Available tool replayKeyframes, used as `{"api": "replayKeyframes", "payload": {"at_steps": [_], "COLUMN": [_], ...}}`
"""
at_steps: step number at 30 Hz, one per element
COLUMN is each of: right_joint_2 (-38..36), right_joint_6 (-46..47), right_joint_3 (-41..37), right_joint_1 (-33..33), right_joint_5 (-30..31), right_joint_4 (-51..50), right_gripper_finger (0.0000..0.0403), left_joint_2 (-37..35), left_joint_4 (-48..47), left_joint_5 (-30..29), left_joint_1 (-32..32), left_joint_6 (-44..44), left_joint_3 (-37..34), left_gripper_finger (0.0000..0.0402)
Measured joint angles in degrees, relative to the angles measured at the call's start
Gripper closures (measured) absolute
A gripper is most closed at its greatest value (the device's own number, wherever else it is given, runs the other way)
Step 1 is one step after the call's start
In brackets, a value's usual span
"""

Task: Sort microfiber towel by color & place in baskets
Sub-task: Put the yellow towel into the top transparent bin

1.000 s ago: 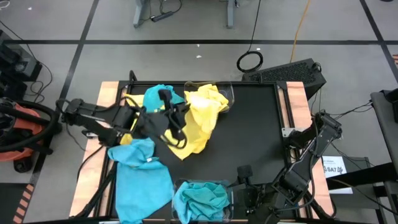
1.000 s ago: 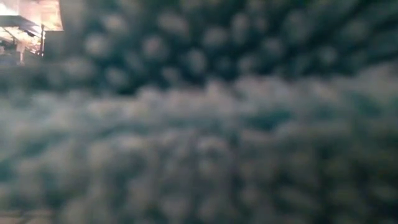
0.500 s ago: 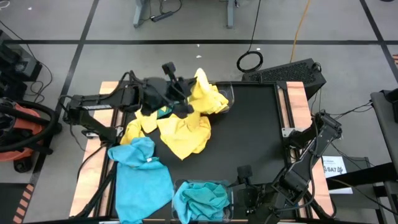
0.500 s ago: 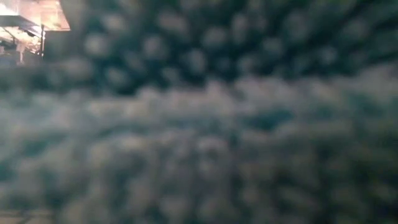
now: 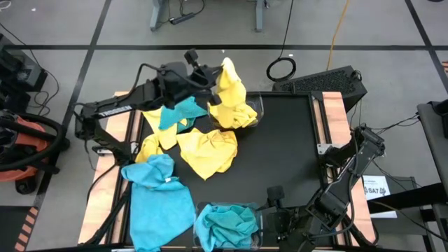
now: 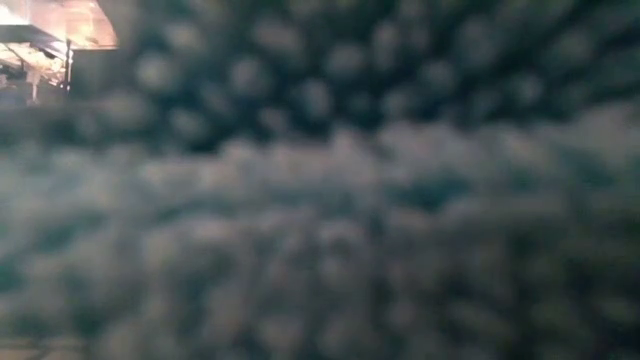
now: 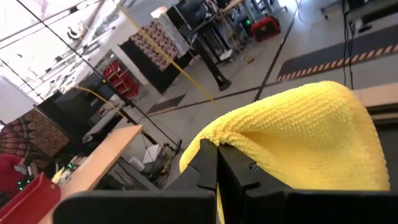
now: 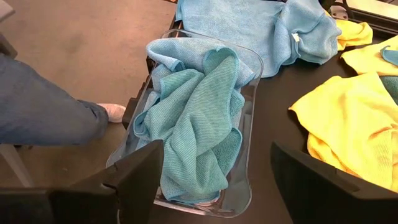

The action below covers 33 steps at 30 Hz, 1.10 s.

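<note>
With the left gripper [image 5: 210,89] clamped on a yellow towel [image 5: 231,87], probably above the far basket [image 5: 253,110], centre it before releasing.

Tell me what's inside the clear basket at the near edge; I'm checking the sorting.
The basket holds only crumpled turquoise towels, piled above its rim. No yellow shows. Anything beneath them, and the basket's floor, is covered.

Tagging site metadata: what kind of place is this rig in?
Probably a robotics lab or workshop: taped lines on bare concrete floor, loose cables by the table, and a work bench with red bins behind.
</note>
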Motion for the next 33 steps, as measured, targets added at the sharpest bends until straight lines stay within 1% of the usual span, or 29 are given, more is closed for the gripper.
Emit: {"api": "replayKeyframes", "payload": {"at_steps": [4, 8, 20, 27, 33], "right_joint_2": [0.0, 0.0, 0.0, 0.0, 0.0], "right_joint_6": [0.0, 0.0, 0.0, 0.0, 0.0], "right_joint_3": [0.0, 0.0, 0.0, 0.0, 0.0], "right_joint_1": [0.0, 0.0, 0.0, 0.0, 0.0], "right_joint_5": [0.0, 0.0, 0.0, 0.0, 0.0], "right_joint_4": [0.0, 0.0, 0.0, 0.0, 0.0], "right_gripper_finger": [0.0117, 0.0117, 0.0117, 0.0117, 0.0117], "left_joint_2": [2.3, 5.4, 15.4, 21.5, 26.3], "left_joint_4": [-0.1, -0.3, -3.3, -9.1, -16.4], "left_joint_5": [0.6, 3.4, 9.6, 13.2, 13.6], "left_joint_1": [2.5, 4.2, 6.3, 7.5, 8.4], "left_joint_6": [0.0, -0.4, -0.5, -1.9, -1.9], "left_joint_3": [0.0, 0.0, 0.0, 0.0, 0.0], "left_gripper_finger": [0.0402, 0.0402, 0.0402, 0.0402, 0.0402]}}
